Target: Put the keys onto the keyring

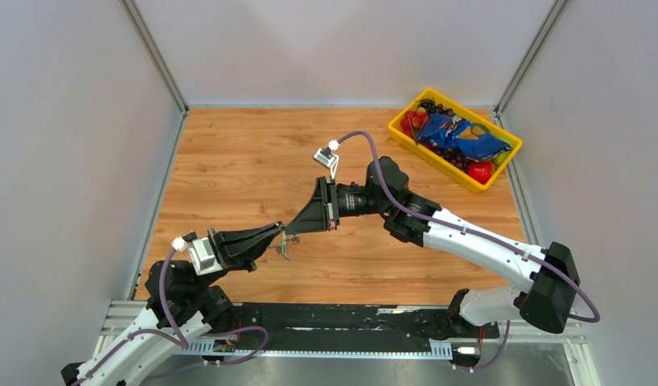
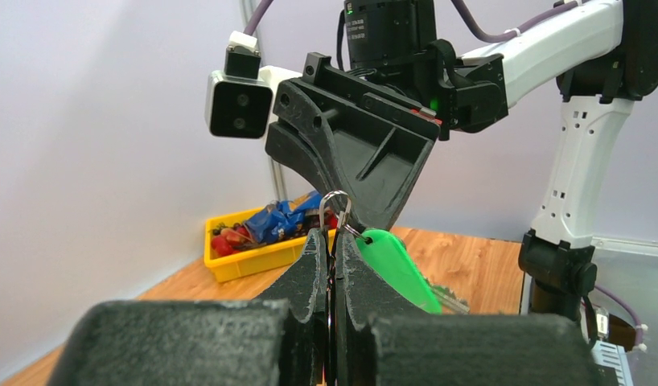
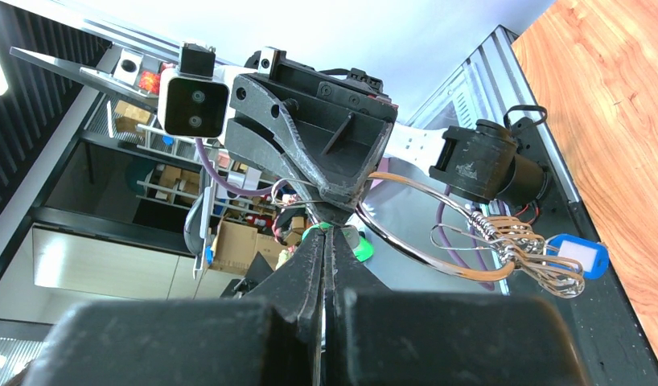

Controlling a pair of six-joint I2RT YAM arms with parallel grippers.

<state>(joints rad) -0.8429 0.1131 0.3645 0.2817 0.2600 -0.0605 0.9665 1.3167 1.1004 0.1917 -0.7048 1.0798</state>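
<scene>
We see the 2 grippers meeting tip to tip in the air above the light wooden table (image 1: 237, 161), near its middle front, with the keys dangling between them.

The left gripper (image 2: 332, 237) is clenched. Its 2 black fingers pinch a thin wire seen edge-on, which we take for the large silver wire keyring (image 3: 398, 245), and a small silver loop (image 2: 335, 193) pokes out just above the fingertips.

The right gripper (image 3: 326, 237) is clamped tight as well, its fingers pressed flat together. Its tips sit right at the ring, but we cannot tell what, if anything, they pinch.

The key with the bright green plastic tag (image 2: 394, 269) hangs just beside both sets of fingertips, off the table.

In the right wrist view the keyring curves away from the left gripper's tip. At its far side a bundle of small wire rings (image 3: 515, 245) is threaded on, with the blue plastic tag (image 3: 581, 257) hanging from them. We cannot make out a plain metal key.

A yellow plastic bin (image 1: 410, 146) of fruit and a blue packet stands at the far right corner, well apart.
</scene>
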